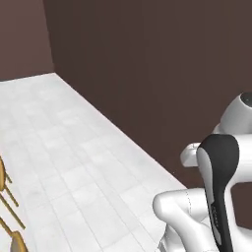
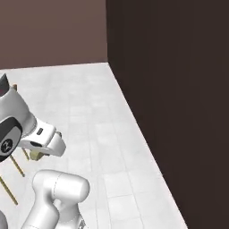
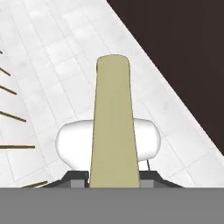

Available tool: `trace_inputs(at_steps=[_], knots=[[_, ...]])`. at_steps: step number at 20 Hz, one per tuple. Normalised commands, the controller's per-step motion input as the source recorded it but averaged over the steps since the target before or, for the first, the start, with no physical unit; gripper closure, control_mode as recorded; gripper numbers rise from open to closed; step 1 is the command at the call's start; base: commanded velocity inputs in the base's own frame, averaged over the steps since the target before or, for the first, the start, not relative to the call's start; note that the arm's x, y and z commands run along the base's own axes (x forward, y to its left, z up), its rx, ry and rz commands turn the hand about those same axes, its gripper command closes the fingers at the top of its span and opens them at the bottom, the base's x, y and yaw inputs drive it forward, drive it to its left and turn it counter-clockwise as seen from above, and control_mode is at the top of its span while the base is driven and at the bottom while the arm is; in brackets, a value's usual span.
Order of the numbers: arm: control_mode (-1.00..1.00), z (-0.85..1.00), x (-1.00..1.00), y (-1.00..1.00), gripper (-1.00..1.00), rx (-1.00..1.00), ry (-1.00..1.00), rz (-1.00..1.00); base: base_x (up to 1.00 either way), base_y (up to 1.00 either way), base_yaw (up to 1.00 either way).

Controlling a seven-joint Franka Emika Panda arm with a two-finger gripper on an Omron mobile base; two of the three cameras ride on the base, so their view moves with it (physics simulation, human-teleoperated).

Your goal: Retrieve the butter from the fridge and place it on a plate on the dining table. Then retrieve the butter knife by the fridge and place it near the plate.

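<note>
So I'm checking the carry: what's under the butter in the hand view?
Under the butter lie white floor tiles and part of the robot's white body. The gripper tips show on either side of it.

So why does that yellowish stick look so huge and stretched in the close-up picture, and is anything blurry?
Hand view: the butter, held in the claw, sits right against the lens, so it looms and tapers away. Left base view: even light, slightly soft edges, no glare on the floor. Right base view: the dark wall is flat, without visible shadows.
</note>
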Motion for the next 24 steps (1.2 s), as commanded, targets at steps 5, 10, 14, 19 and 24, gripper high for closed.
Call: trace_inputs(at_steps=[5,10,14,19,24], knots=[[1.0,0.0,0.0,0.0,1.0,0.0,0.0,0.0,0.55,-0.44,0.74],[1.0,0.0,0.0,0.0,1.0,0.0,0.0,0.0,0.62,-0.63,0.68],[1.0,0.0,0.0,0.0,1.0,0.0,0.0,0.0,0.57,-0.49,0.75],[1.0,0.0,0.0,0.0,1.0,0.0,0.0,0.0,0.7,-0.27,0.79],[1.0,0.0,0.0,0.0,1.0,0.0,0.0,0.0,0.92,-0.37,0.71]])
